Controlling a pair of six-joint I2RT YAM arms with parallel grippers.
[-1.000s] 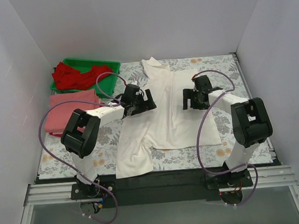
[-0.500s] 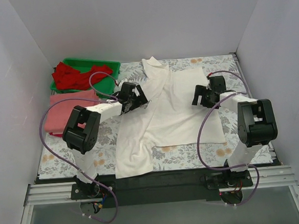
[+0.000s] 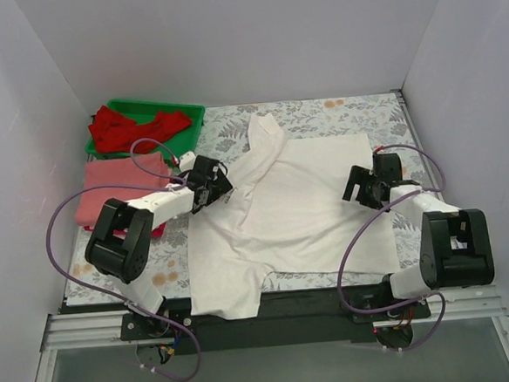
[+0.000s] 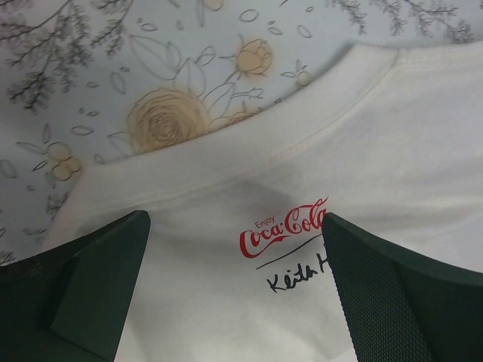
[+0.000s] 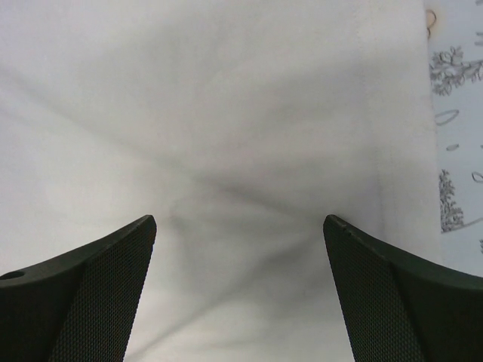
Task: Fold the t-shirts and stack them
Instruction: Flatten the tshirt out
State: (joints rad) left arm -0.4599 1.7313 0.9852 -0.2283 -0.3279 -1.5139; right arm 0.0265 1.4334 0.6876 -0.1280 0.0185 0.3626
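Note:
A cream-white t-shirt [image 3: 299, 205] lies spread across the middle of the table, with one sleeve at the back and its near-left part reaching the front edge. My left gripper [image 3: 209, 184] is open and low over the shirt's left side. In the left wrist view [image 4: 235, 249] its jaws straddle the neck area, with the collar [image 4: 226, 158] and a small red-and-black print [image 4: 283, 226] between them. My right gripper [image 3: 369, 183] is open and low over the shirt's right side. In the right wrist view [image 5: 240, 226] only wrinkled white fabric [image 5: 241, 113] lies between the jaws. A folded salmon-pink shirt [image 3: 119, 185] lies at the left.
A green tray [image 3: 183, 108] at the back left holds crumpled red shirts [image 3: 128, 130]. The table has a floral cloth [image 3: 336, 111], walled at the back and both sides. The black front rail [image 3: 315, 305] runs along the near edge.
Both grippers have moved apart and toward the near edge, left to the left and right to the right. The white shirt has spread a little wider and flatter.

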